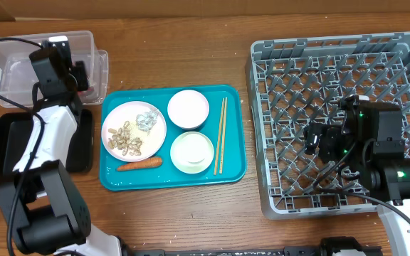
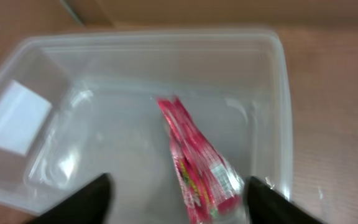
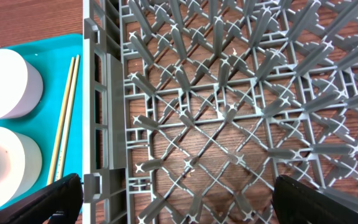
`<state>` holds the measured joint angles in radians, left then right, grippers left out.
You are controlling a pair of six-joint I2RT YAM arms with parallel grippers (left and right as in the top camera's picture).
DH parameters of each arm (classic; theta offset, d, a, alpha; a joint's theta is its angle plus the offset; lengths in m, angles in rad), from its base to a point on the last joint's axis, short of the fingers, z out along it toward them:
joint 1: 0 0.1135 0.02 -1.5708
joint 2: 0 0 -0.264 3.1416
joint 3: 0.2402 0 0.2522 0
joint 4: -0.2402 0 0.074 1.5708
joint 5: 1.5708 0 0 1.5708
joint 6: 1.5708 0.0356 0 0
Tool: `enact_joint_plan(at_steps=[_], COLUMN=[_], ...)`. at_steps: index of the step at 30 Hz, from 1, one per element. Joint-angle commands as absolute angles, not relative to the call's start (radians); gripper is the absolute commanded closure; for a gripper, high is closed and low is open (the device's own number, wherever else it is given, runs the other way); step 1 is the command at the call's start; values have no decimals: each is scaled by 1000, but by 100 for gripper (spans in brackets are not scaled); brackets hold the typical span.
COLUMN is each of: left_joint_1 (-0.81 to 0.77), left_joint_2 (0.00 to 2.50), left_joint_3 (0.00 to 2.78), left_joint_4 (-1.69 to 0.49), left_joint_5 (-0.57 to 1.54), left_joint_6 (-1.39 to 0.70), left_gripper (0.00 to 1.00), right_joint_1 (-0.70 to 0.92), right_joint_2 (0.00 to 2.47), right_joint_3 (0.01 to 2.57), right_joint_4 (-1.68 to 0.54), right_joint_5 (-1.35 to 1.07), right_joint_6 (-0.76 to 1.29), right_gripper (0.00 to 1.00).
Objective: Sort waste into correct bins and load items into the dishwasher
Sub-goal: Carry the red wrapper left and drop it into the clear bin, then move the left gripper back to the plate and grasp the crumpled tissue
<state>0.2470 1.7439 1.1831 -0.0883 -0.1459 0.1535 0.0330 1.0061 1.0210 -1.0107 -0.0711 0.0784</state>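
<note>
My left gripper is open over the clear tub, and the red snack wrapper lies loose in the tub between the fingers. In the overhead view the left gripper hangs over the tub. The black tray sits below it. The plate holds peanut shells and a paper wad. A carrot, two white bowls and chopsticks lie nearby. My right gripper is open and empty above the grey dish rack.
The plate, bowls, carrot and chopsticks all rest on a teal serving tray at the table's middle. The dish rack fills the right side, with the right arm over it. Cables trail along the left edge.
</note>
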Motion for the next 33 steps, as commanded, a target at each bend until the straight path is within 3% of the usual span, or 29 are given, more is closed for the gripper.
enact_joint_plan(at_steps=[1, 7, 12, 23, 28, 33], left_joint_1=[184, 16, -88, -105, -105, -105], left_joint_2=[1608, 1470, 1471, 1689, 1773, 1808], left_joint_3=[1196, 1196, 1195, 1194, 1194, 1194], left_joint_4=[-212, -572, -796, -768, -758, -702], left_joint_5=[-136, -123, 11, 35, 28, 19], left_joint_6=[140, 90, 44, 45, 49, 45], left_gripper=[0, 0, 0, 0, 12, 34], right_joint_1=[33, 33, 33, 33, 33, 33], right_joint_2=[1001, 1001, 1001, 1001, 1001, 1001], right_joint_3=[1051, 1051, 1051, 1051, 1051, 1051], right_joint_4=[-1007, -1010, -1024, -1046, -1046, -1047], right_joint_5=[-72, -72, -72, -72, -72, -72], right_joint_6=[83, 83, 83, 83, 83, 83], right_gripper=[0, 0, 0, 0, 0, 0])
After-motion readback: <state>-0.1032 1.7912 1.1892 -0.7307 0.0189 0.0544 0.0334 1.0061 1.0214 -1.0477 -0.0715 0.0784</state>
